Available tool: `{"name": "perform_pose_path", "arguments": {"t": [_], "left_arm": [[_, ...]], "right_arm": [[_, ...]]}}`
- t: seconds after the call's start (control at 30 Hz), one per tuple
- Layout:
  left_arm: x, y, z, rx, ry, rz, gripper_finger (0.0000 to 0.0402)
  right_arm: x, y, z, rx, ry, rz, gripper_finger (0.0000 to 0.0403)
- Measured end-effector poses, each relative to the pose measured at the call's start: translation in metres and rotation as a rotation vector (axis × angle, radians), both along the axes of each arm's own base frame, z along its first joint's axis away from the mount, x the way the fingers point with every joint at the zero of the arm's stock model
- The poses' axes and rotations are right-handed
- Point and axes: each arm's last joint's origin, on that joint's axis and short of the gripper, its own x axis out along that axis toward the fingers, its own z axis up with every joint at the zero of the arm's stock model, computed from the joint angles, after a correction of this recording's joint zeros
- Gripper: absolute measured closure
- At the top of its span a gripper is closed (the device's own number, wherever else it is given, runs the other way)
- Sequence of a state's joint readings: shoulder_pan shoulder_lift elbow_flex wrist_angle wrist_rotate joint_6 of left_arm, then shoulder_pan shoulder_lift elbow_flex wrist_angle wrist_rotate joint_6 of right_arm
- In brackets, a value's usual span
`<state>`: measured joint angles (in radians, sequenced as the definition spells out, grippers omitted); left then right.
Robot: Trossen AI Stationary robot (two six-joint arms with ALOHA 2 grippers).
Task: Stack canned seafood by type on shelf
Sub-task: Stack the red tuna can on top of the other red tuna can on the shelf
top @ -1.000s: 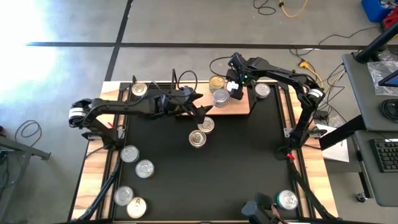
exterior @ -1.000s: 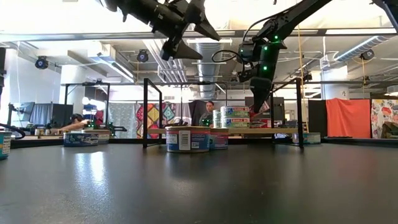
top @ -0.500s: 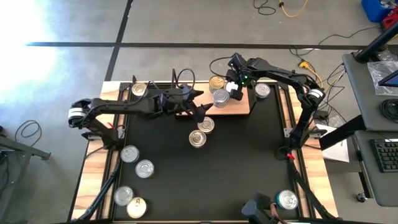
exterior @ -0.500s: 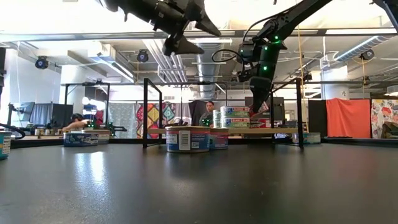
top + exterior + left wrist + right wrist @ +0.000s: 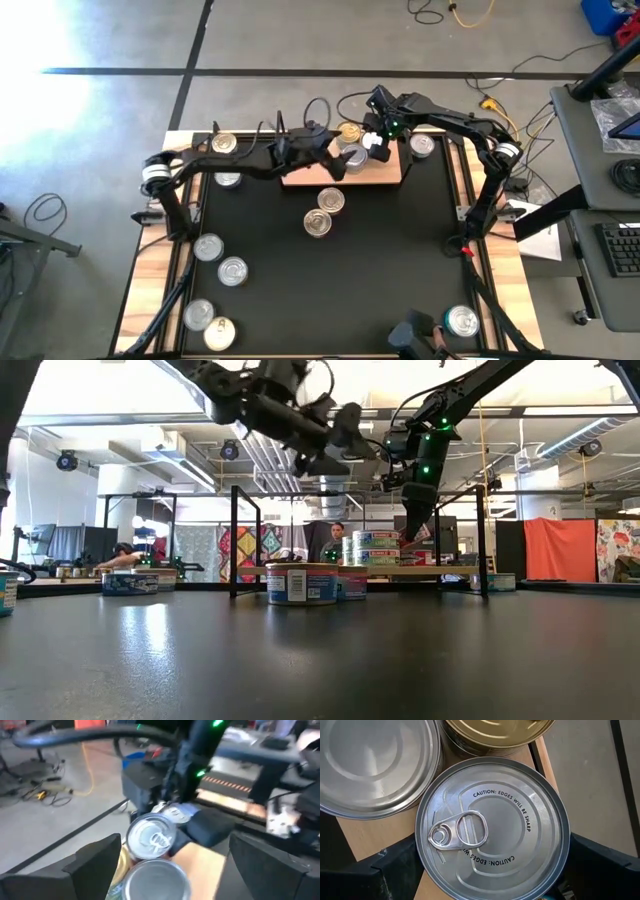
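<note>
At five o'clock on the large black table [image 5: 330, 290], nearest the low camera, one short round silver-lidded tin [image 5: 462, 321] sits alone by the near edge. Round at seven to eight o'clock four more tins [image 5: 221, 272] lie loose, one of them gold-lidded. At the centre two tins [image 5: 324, 211] stand touching, just in front of the small light-wood shelf board [image 5: 385, 172] at twelve o'clock.

Over that board both arms meet. The right gripper [image 5: 372, 140] stands released, its fingers wide on either side of a silver pull-tab tin [image 5: 492, 827] without visibly pressing it; beside that tin are a plain silver lid [image 5: 375, 762] and a gold lid [image 5: 495, 732], and the low view shows labelled tins there stacked two high. The left gripper [image 5: 340, 163] hangs over the board's left part, spread wide and carrying nothing, with two silver lids [image 5: 152, 855] between its fingers in its wrist view. Further tins rest at eleven [image 5: 222, 144] and one o'clock [image 5: 422, 145].

These tins look rigid, dense for their size and smooth-walled, so likely slippery. I judge the best hold to be across the side wall, low and level, clear of the sharp rim and pull-tab.
</note>
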<state>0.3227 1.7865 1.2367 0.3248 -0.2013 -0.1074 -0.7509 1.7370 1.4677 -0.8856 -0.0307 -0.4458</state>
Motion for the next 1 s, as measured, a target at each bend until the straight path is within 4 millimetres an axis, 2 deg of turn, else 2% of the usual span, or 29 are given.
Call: {"name": "perform_pose_path", "arguments": {"t": [0.13, 0.23, 0.33, 0.4, 0.53, 0.6, 0.73, 0.87, 1.0], "left_arm": [[0.021, 0.015, 0.0, -0.023, 0.098, 0.046, 0.0076], [0.038, 0.02, -0.008, -0.038, 0.158, 0.023, 0.0121], [0.049, 0.013, -0.018, -0.04, 0.141, -0.074, 0.0188], [0.053, 0.008, -0.015, -0.027, 0.076, -0.126, 0.0242], [0.05, 0.005, -0.019, -0.01, -0.016, -0.134, 0.0349], [0.047, 0.009, -0.027, -0.016, -0.03, -0.123, 0.0386], [0.041, 0.022, -0.035, -0.063, -0.071, -0.126, 0.0396], [0.043, 0.033, -0.05, -0.068, -0.053, -0.106, 0.0401], [0.053, 0.043, -0.046, -0.041, -0.058, -0.16, 0.0401]], "right_arm": [[0.0, 0.0, 0.0, -0.009, 0.006, 0.021, 0.0019], [0.0, 0.0, 0.0, -0.013, 0.009, 0.033, 0.0019], [0.0, 0.0, 0.0, -0.008, 0.006, 0.018, 0.0019], [0.0, 0.0, 0.0, -0.006, 0.004, 0.009, 0.0019], [0.0, 0.0, 0.0, -0.004, 0.003, 0.004, 0.0019], [0.0, 0.0, 0.0, -0.009, 0.007, 0.019, 0.0019], [0.0, 0.0, 0.0, -0.02, 0.009, 0.047, 0.0019], [0.002, -0.002, 0.0, -0.03, -0.004, 0.043, 0.0019], [0.002, -0.002, 0.0, -0.037, -0.006, 0.069, 0.0019]]}}
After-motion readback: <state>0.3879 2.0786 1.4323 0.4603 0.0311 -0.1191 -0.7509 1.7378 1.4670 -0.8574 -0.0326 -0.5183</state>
